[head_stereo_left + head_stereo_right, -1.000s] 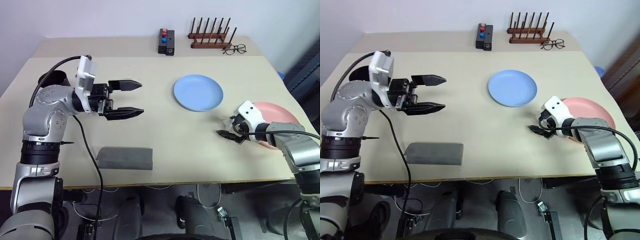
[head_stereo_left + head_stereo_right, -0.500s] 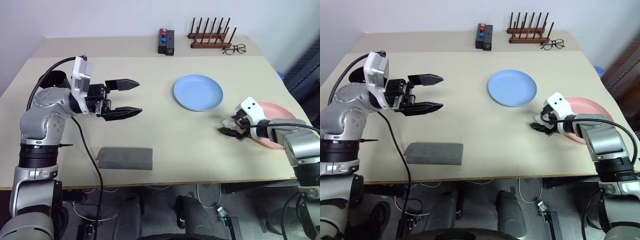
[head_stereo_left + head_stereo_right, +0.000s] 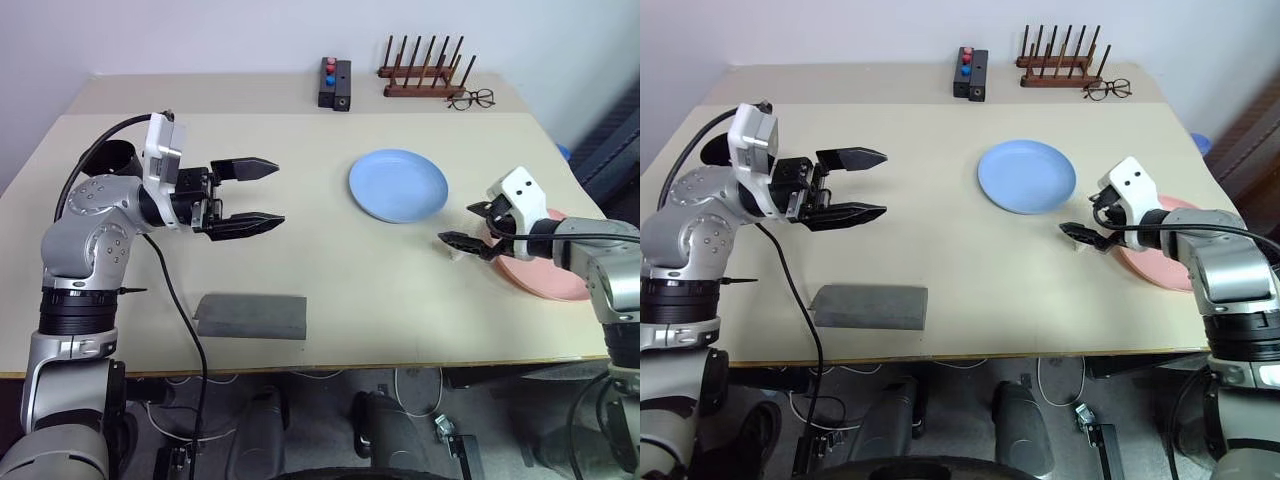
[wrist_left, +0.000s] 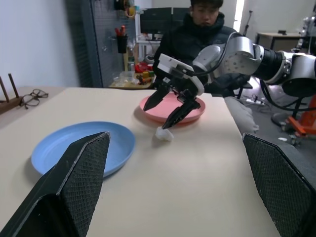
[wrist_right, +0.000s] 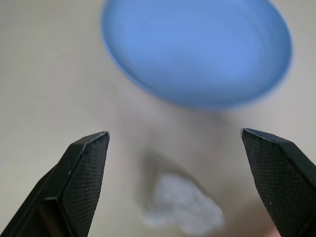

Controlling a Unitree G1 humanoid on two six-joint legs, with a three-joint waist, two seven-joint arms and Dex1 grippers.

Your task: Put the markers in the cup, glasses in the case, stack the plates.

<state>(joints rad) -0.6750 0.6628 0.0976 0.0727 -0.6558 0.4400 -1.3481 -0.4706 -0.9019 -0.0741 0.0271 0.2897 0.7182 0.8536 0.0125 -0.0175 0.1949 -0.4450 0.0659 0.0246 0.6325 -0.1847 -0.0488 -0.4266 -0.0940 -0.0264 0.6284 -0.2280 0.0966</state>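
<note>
Nearest the table's front edge the grey case [image 3: 250,316] is seen lying flat; it looks soft and light, so it would likely sag unless taken along a long edge. Beyond it, over bare tabletop, the left gripper [image 3: 255,194] is held level with its fingers spread wide and nothing between them. To the right, the right gripper [image 3: 466,231] is likewise released and empty, poised above a small crumpled white scrap [image 4: 163,134] lying between the two plates. The pink plate [image 3: 1165,270] is found near the table's right edge, partly covered by the right forearm; the blue plate [image 3: 397,184] sits farther in, well apart from it. Both are judged light, stiff and rather slick plastic, best pinched at the raised rim, since the flat base gives no purchase. The scrap is just beside the pink plate's rim and may be dragged along. At the far edge a small black block [image 3: 333,84] with red and blue knobs, a wooden peg rack [image 3: 424,73] and wire-framed spectacles [image 3: 471,98] are seen, well clear of the work.
</note>
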